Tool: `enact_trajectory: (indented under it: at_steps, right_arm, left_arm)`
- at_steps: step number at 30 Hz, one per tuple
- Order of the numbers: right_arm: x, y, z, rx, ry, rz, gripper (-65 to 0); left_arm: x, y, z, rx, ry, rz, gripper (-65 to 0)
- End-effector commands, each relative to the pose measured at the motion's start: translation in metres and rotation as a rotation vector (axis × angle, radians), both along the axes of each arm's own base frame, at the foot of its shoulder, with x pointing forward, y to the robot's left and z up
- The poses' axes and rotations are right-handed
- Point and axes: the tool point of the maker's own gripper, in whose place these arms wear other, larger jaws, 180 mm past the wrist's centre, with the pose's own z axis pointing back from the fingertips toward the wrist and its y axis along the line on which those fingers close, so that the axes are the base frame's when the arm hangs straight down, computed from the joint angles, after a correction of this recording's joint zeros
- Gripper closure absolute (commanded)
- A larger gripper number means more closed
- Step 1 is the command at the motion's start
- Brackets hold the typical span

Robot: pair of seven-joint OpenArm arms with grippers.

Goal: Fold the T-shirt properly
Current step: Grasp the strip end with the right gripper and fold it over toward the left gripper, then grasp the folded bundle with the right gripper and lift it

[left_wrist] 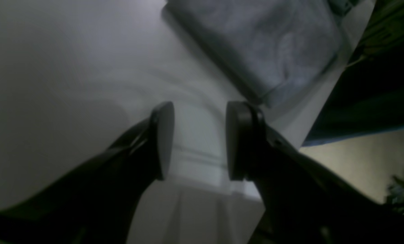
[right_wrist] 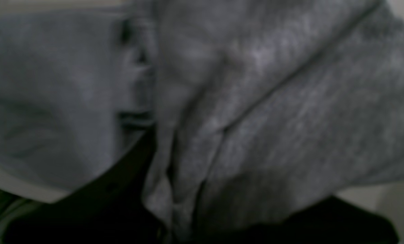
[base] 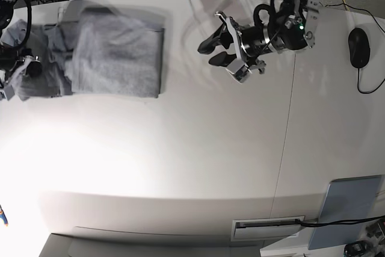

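Table (base: 198, 148): white top fills the base view; a seam runs down its right part.
Shirt (base: 117, 52): grey, folded into a thick rectangle at the far left of the table, near the far edge. Its left part is bunched and raised toward the right gripper. No lettering shows. In the left wrist view it lies flat at the top of frame (left_wrist: 266, 44), well apart from that gripper.
Left arm (base: 289, 22): black, reaches in from the far edge on the base view's right and hangs over bare table, to the right of the shirt.
Right arm (base: 12, 4): at the base view's left edge, only partly in view.
Left gripper (base: 219, 46): fingers (left_wrist: 163, 139) apart with nothing between them; white table shows through the gap.
Right gripper (base: 21, 73): at the shirt's left end. The wrist view is filled with blurred grey cloth (right_wrist: 256, 112) that drapes down over the dark fingers (right_wrist: 120, 189), with a gathered fold running into them. Fingers look drawn together on that fold, though the tips are hidden.
Mouse (base: 357, 47): black, on the table's far right, cable trailing.
Panel (base: 346, 209): pale grey, at the near right corner.
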Motion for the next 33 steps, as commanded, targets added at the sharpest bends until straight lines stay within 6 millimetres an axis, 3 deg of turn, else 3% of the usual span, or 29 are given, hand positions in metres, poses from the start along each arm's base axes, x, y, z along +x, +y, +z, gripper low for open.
enact_trajectory:
  at_steps: [1, 6, 10, 13, 20, 26, 33]
  right_arm:
    - [0.006, 0.003, 0.014, -0.023, -0.045, 0.021, 0.0]
    - [-0.008, 0.039, 0.014, -0.102, -0.078, -0.005, 0.0]
    - [-0.01, 0.069, 0.021, -0.103, -0.155, -0.059, 0.0]
    - [-0.004, 0.084, 0.029, -0.111, -0.21, -0.084, 0.0]
    - [0.009, 0.124, 0.007, -0.15, -0.167, -0.052, 0.0]
    - [0.031, 0.156, 0.005, -0.203, -0.19, -0.028, 0.0]
    - [0.04, 0.195, 0.002, -0.167, -0.221, 0.008, 0.0]
  left_arm:
    - [0.004, -0.005, 0.007, -0.043, -0.017, 0.009, -26.6]
    - [-0.002, -0.013, -0.007, -0.075, 0.024, -0.006, -26.4]
    - [-0.001, -0.019, -0.004, -0.098, 0.024, 0.001, -26.4]
    - [-0.001, -0.023, -0.002, -0.112, 0.024, 0.003, -26.4]
    - [-0.008, -0.033, -0.002, -0.119, 0.031, -0.031, -26.4]
    - [-0.023, -0.049, -0.01, -0.068, 0.029, -0.107, -26.4]
    - [-0.029, -0.063, -0.008, -0.082, 0.015, -0.131, -26.4]
